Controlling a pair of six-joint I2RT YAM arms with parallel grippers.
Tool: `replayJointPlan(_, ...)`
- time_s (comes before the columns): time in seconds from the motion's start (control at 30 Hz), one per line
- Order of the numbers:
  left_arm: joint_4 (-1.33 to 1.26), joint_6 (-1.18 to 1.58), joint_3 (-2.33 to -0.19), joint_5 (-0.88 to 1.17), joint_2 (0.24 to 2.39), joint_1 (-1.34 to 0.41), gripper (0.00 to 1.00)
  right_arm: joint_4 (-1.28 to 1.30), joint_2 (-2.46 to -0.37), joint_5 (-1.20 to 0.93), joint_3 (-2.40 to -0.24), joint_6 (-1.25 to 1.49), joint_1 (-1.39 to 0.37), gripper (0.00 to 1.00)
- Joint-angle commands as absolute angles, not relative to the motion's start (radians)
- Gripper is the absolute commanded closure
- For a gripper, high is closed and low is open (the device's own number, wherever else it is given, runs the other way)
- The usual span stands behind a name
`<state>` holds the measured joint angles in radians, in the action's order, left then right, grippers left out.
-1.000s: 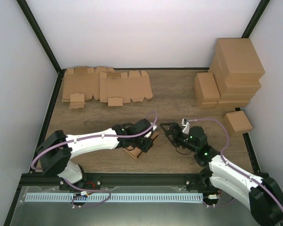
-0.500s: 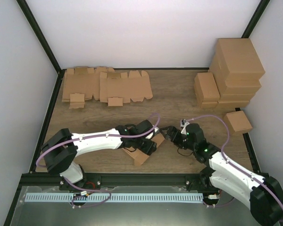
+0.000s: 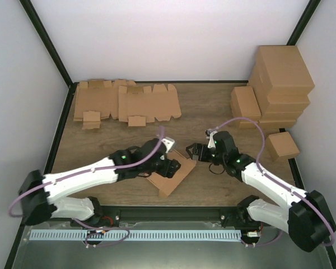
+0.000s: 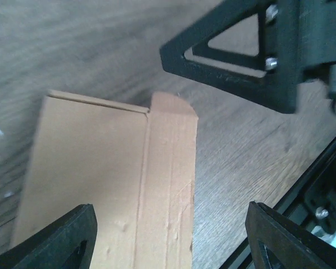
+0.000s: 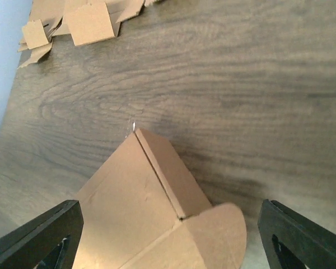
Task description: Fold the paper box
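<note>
The paper box (image 3: 176,174) lies near the middle of the surface (image 3: 213,112), a little toward 6 o'clock. It is a brown shell that looks largely formed, with a narrow strip creased along one long edge and a rounded tab standing loose at its end. The left claw (image 3: 169,165) reaches in from 8 o'clock and hangs over the box's 11 o'clock part. In its wrist view its fingers (image 4: 61,235) are spread wide with the cardboard between them, released and grasping nothing; whether it presses on the panel I cannot tell. The right claw (image 3: 192,152) sits just beside the box's 2 o'clock corner, also released. Its fingers (image 5: 39,235) are well apart and frame the corner where strip and tab meet.

The claws face each other across the box, probably so that one can steady the body while the other tucks the loose tab. That tuck seems to be the step in hand, with the task well along. The light cardboard may skid on the smooth wood if it is pushed without a counter-hold.

Flat blanks (image 3: 126,103) lie at 11 o'clock and finished boxes (image 3: 280,84) are stacked at 2 o'clock, both well apart from the work
</note>
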<state>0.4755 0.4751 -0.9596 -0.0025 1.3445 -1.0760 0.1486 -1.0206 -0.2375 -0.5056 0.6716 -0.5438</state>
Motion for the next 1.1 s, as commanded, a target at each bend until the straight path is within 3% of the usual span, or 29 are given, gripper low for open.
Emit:
replayJointPlan(0.0,0.532,0.609,-0.871,-0.152,1.146,-1.069,0.24,0.175,-1.075,-0.22,-0.6,0.499,-0.517,0.12)
replayJointPlan(0.1,0.525,0.689,-0.765,-0.146,1.023,-1.054,0.29,0.131,-1.123,-0.281,-0.623,0.445,-0.505,0.14)
replayJointPlan(0.3,0.436,0.883,-0.546,-0.066,0.84,-1.027,0.36,0.066,-1.302,-0.438,-0.691,0.373,-0.503,0.3)
replayJointPlan(0.5,0.299,1.007,-0.359,0.001,0.686,-0.986,0.41,-0.002,-1.445,-0.547,-0.699,0.368,-0.503,0.39)
replayJointPlan(0.77,0.118,1.012,-0.229,0.189,0.688,-0.863,0.56,-0.034,-1.475,-0.6,-0.646,0.361,-0.503,0.43)
replayJointPlan(1.07,0.0,0.976,-0.201,0.283,0.802,-0.777,0.63,-0.015,-1.416,-0.629,-0.589,0.364,-0.503,0.48)
